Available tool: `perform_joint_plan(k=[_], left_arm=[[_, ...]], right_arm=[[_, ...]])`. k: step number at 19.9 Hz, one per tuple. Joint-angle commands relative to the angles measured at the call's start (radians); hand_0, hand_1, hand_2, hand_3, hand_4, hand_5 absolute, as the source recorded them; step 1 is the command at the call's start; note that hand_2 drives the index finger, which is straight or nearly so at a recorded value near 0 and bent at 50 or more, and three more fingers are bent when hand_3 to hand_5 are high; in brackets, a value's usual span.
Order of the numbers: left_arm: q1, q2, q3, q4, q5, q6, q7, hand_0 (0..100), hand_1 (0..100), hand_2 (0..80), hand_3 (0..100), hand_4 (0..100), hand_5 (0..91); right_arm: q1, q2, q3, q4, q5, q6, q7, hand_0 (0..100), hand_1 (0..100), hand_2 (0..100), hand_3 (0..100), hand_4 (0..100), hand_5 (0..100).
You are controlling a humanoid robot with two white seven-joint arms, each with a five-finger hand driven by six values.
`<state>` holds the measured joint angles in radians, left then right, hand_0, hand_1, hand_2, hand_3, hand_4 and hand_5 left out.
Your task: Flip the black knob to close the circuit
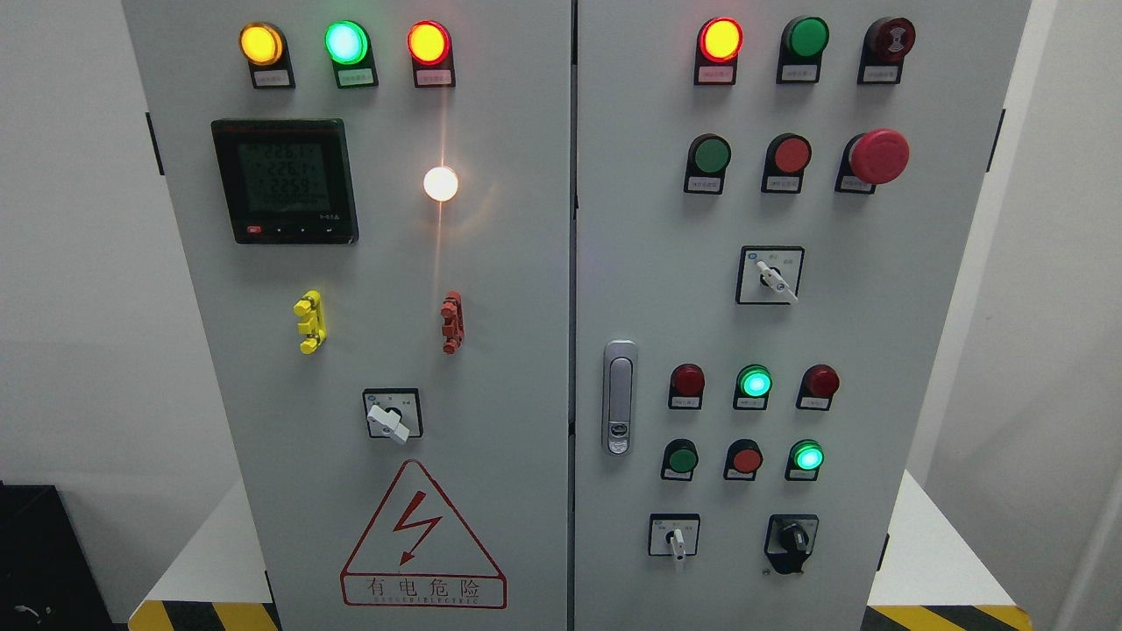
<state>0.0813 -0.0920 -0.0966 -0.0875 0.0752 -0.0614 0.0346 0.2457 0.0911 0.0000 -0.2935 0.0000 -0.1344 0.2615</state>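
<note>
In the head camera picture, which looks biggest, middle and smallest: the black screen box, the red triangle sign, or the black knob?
1. Red triangular lightning warning sign, biggest.
2. Black square meter with the digital screen, middle.
3. Black rotary knob at the cabinet's lower right, smallest.

No robot hand is in view.

Matt grey painted cabinet (526, 368), glossy plastic black knob (791, 542) — shiny metal latch (620, 399)

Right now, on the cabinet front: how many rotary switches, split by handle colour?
White-handled rotary switches: 3
Black knob: 1
Total: 4
</note>
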Motion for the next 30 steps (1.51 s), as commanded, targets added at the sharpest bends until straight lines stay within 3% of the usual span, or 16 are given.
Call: perform_joint_plan(k=[1,10,13,15,18,19,22,25,30], left_arm=[[0.0,0.0,0.0,0.0,0.0,0.0,0.001,12,56,0.0,0,0,0.0],[0.0,0.0,0.0,0.0,0.0,0.0,0.001,12,56,0.0,0,0,0.0],[0.0,0.0,0.0,0.0,0.0,0.0,0.001,12,56,0.0,0,0,0.0],[0.0,0.0,0.0,0.0,0.0,0.0,0.001,12,56,0.0,0,0,0.0],[0.0,0.0,0.0,0.0,0.0,0.0,0.001,12,56,0.0,0,0,0.0],[0.0,0.0,0.0,0.0,0.0,0.0,0.001,12,56,0.0,0,0,0.0],[0.0,0.0,0.0,0.0,0.0,0.0,0.001,12,56,0.0,0,0,0.0],[0.0,0.0,0.0,0.0,0.0,0.0,0.001,12,56,0.0,0,0,0.0],[0.0,0.0,0.0,0.0,0.0,0.0,0.001,12,56,0.0,0,0,0.0]], right_arm=[[-0.003,0.001,-0.017,-0.248,-0.014,-0.001,0.019,0,5,0,0,0,0],[-0.01,-0.011,-0.022,-0.538,0.001,0.016,0.007,0,8,0,0,0,0],[-0.01,-0.016,-0.041,-0.657,0.081,0.044,0.005,0,9,0,6,0,0],[-0.01,-0.01,-0.089,-0.738,0.194,0.045,0.004,0,10,0,10,4,0],[-0.01,-0.002,-0.13,-0.857,0.346,0.044,0.004,0,11,18,32,26,0],[-0.01,-0.001,-0.135,-0.893,0.371,0.045,0.004,0,11,26,39,32,10],[-0.006,0.001,-0.137,-0.998,0.455,0.045,0.005,0,11,36,51,41,24],[-0.006,0.01,-0.144,-1.096,0.55,0.048,0.013,0,11,45,58,48,31],[-0.011,0.018,-0.146,-1.283,0.675,0.108,0.048,0,9,52,64,58,45]])
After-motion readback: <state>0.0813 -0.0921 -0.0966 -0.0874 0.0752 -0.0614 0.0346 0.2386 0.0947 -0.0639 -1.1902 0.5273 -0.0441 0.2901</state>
